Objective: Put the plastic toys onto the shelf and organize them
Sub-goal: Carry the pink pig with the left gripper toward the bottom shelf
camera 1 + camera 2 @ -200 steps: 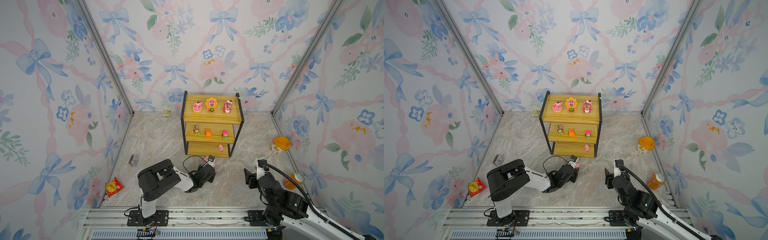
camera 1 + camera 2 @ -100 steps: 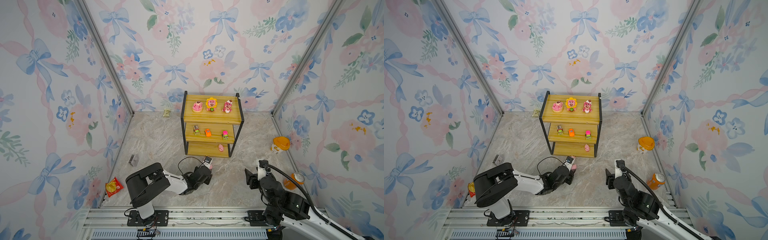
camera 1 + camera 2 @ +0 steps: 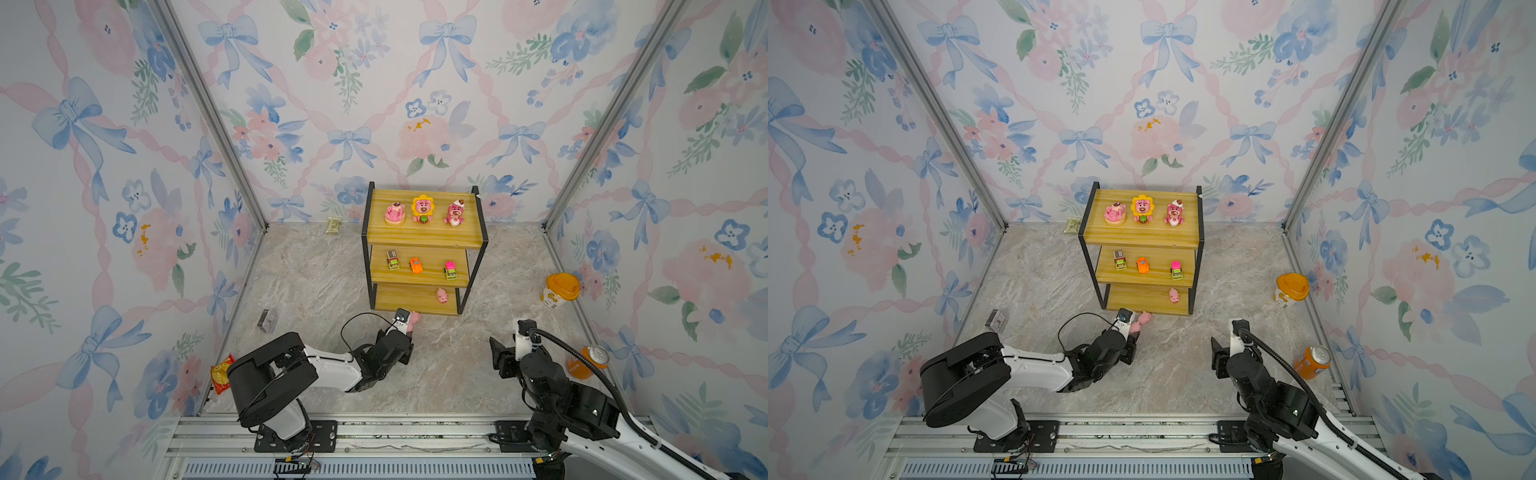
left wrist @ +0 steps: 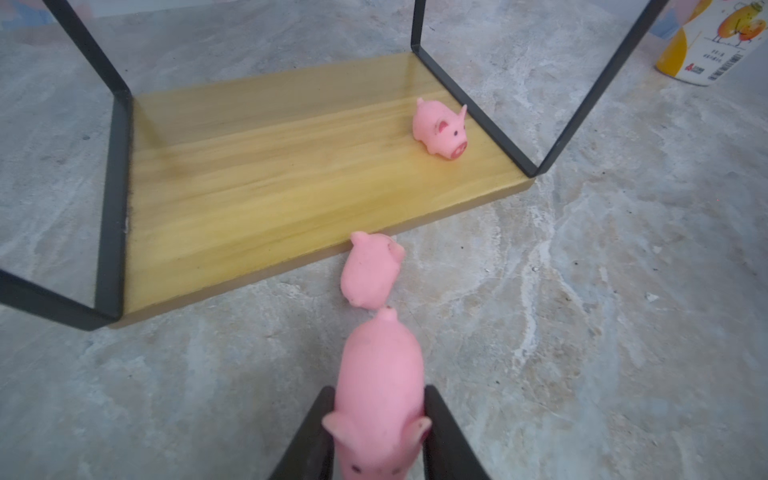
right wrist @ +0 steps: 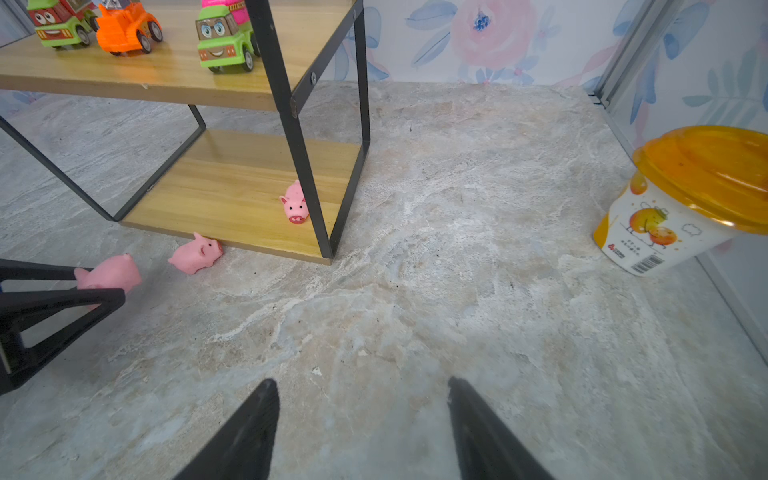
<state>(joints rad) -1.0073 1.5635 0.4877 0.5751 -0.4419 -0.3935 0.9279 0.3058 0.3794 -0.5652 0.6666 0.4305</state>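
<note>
The shelf carries three pink bears on its top board and three cars on the middle board. One pink pig stands on the bottom board near its right post. A second pig lies on the floor against the bottom board's front edge. My left gripper is low over the floor just in front of it. It is shut on a third pig, whose rear end nearly touches the floor pig. My right gripper hangs open and empty, off to the right.
A yellow-lidded cup and an orange can stand by the right wall. A red snack packet and a small grey box lie by the left wall. A small packet lies by the back wall.
The left arm's shoulder and elbow have swung left and lower. Its gripper has shifted slightly left along the shelf's front edge. The right arm has hardly moved.
</note>
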